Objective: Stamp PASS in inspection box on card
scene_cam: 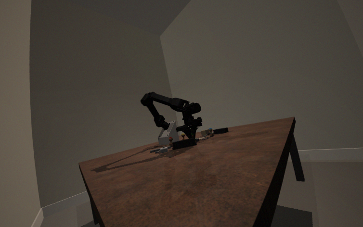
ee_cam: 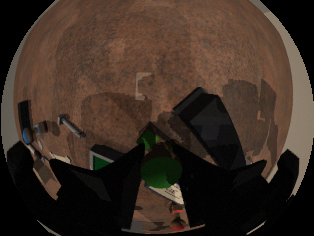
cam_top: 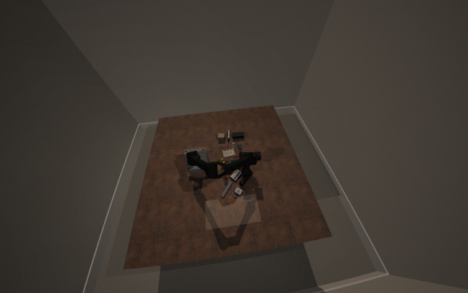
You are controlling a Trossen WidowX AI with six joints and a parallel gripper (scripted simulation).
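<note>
My gripper (scene_cam: 191,135) (ee_cam: 158,147) is shut on the green-knobbed stamp (ee_cam: 161,172), low at the bench. The stamp's round knob shows between the fingers in the wrist view, with a green patch on its base beyond. Its print face is hidden, and no lettering can be read on it. A green pad in a pale-rimmed case (ee_cam: 102,161) lies left of the fingers, partly covered. A white card-like piece with a blue band and dark print (ee_cam: 170,192) (cam_top: 236,175) lies partly under the gripper in the wrist view. I cannot make out the inspection box.
A long black block (ee_cam: 212,122) (scene_cam: 184,144) stands close right of the gripper in the wrist view. Red-knobbed (ee_cam: 177,223) (scene_cam: 170,139), yellow-knobbed (scene_cam: 183,135) and blue-knobbed (ee_cam: 27,134) (scene_cam: 210,129) pieces stand around. A grey bar (cam_top: 226,189) and a tan block (cam_top: 221,136) also lie there.
</note>
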